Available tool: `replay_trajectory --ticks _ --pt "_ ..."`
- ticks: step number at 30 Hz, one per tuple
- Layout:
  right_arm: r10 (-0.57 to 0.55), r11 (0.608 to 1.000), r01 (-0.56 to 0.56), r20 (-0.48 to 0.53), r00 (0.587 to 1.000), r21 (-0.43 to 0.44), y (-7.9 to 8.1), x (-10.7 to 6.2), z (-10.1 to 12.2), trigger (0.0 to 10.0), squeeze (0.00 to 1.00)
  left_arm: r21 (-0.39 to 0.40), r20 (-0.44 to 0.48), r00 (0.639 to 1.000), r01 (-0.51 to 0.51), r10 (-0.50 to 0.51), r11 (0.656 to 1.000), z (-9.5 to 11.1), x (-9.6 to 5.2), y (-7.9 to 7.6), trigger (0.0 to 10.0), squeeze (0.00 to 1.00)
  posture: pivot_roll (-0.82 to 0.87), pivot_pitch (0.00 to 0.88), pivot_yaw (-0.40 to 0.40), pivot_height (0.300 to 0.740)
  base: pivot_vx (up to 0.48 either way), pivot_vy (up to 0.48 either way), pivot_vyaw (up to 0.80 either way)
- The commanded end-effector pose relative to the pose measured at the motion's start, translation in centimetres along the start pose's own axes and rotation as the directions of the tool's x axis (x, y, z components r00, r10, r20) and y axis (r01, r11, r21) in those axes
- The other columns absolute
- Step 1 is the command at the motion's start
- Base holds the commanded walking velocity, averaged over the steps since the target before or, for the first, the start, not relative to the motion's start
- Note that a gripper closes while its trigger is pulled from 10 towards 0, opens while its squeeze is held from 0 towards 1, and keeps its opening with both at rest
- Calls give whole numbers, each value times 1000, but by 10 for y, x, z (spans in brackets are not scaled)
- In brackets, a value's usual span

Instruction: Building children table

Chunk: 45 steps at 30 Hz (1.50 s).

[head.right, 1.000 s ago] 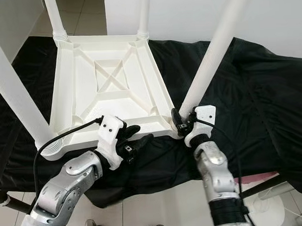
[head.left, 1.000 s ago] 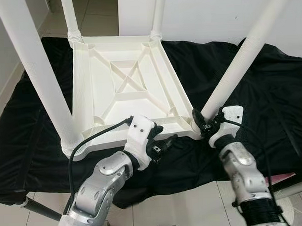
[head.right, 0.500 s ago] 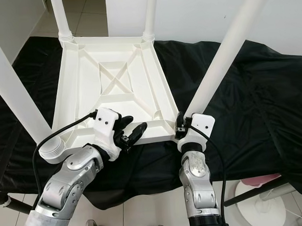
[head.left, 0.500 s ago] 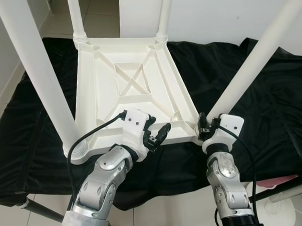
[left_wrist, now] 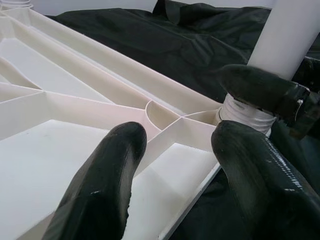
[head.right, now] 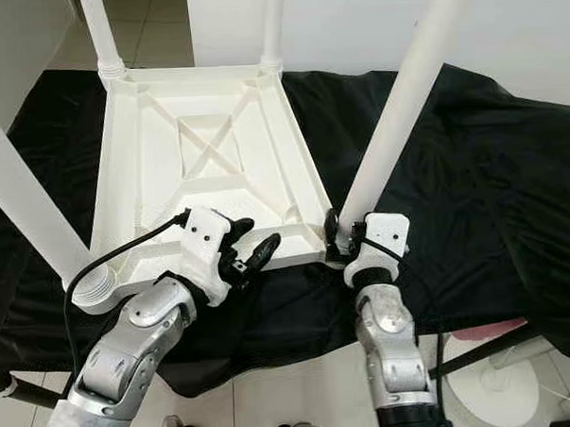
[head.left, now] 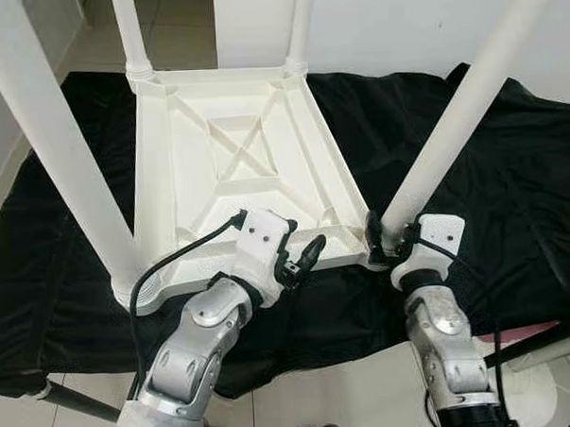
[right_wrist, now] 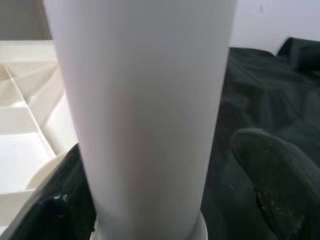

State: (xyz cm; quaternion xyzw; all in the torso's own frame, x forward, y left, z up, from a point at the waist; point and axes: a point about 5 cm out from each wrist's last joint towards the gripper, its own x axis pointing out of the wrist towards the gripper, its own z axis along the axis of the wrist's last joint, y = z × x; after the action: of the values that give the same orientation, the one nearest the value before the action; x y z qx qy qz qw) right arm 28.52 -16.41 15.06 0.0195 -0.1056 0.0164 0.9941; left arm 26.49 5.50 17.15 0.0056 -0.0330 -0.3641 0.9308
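A white plastic children's table [head.left: 161, 181] lies upside down on a black cloth [head.left: 474, 215], all its legs pointing up. My right gripper [head.left: 387, 239] is at the base of the near right leg [head.left: 451, 121]. In the right wrist view that leg [right_wrist: 145, 115] stands between my fingers [right_wrist: 272, 175]; one finger is beside it and the other is a gap away, so the gripper is open. My left gripper [head.left: 301, 255] is open at the table's near edge, with its fingers [left_wrist: 105, 185] over the ribbed underside. The leg's collar [left_wrist: 245, 112] lies just beyond them.
The near left leg [head.left: 65, 157] rises close to my left arm. Two far legs [head.left: 131, 36] stand at the back. The black cloth hangs over the front edge above a tiled floor [head.left: 350, 400]. A white wall is behind. A white and pink object [head.right: 481, 375] sits on the floor, lower right.
The camera has shifted a little. My left gripper is still at the table's near rim. My right gripper stays at the base of the near right leg.
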Motion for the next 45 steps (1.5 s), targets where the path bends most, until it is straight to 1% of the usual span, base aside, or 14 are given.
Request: replay_trajectory --ticks 1,2,3,8,15,16,18,19,31,32,33,38,41,45 --pt "77 997 -77 4 997 12 -6 3 0 10000 965 -11 2 999 38 -38 999 -2 -1 -4 10000 0 22 129 -82 740 0 0 0" --pt "132 991 -132 5 991 10 -6 5 0 10000 35 -15 6 999 48 -48 999 -2 -2 -5 10000 0 26 127 -83 740 0 0 0" --pt "132 991 -132 5 991 10 -6 5 0 10000 35 -15 6 999 48 -48 999 -2 -2 -5 10000 0 26 127 -83 740 0 0 0" --pt "355 935 -355 -49 933 7 -12 11 -6 10000 0 12 -20 998 62 -62 998 -9 -5 -8 10000 0 44 118 -101 740 0 0 0" --pt "475 877 -479 -82 876 -35 -16 22 -7 10000 0 9 -10 998 57 -57 998 -8 -6 -10 10000 0 67 104 -121 740 0 0 0" --pt "492 867 -497 -86 866 -45 -16 24 -7 4627 0 11 -11 998 55 -55 998 -8 -6 -10 10000 0 71 101 -126 740 0 0 0" --pt "506 858 -511 -87 858 -49 -16 26 -7 4627 0 14 -12 998 54 -54 998 -9 -5 -10 10000 0 74 99 -129 740 0 0 0" --pt "515 853 -520 -87 853 -50 -16 27 -8 0 0 13 -12 998 54 -54 998 -9 -5 -11 10000 0 78 96 -132 740 0 0 0" --pt "526 847 -531 -105 844 -29 -18 24 -16 0 0 33 -6 998 56 -56 998 -10 -7 -12 10000 0 69 83 -136 740 0 0 0" --pt "520 850 -525 -106 848 -28 -18 23 -16 2431 0 32 -6 998 61 -61 998 -10 -6 -13 10000 0 66 82 -134 740 0 0 0" --pt "514 855 -518 -102 852 -17 -17 21 -17 10000 0 31 -5 998 68 -68 997 -10 -6 -14 10000 0 60 80 -131 740 0 0 0" --pt "432 900 -436 -111 895 -12 -14 18 -22 10000 0 30 -6 996 88 -88 996 -11 -4 -16 10000 0 39 79 -123 740 0 0 0" --pt "273 962 -274 -129 953 16 -15 16 -29 10000 0 34 -6 994 108 -108 994 -12 -2 -19 10000 0 26 81 -120 740 0 0 0" --pt "170 985 -163 -145 975 60 -14 11 -33 10000 0 28 -7 994 114 -113 993 -13 -2 -20 10000 0 16 81 -119 740 0 0 0"
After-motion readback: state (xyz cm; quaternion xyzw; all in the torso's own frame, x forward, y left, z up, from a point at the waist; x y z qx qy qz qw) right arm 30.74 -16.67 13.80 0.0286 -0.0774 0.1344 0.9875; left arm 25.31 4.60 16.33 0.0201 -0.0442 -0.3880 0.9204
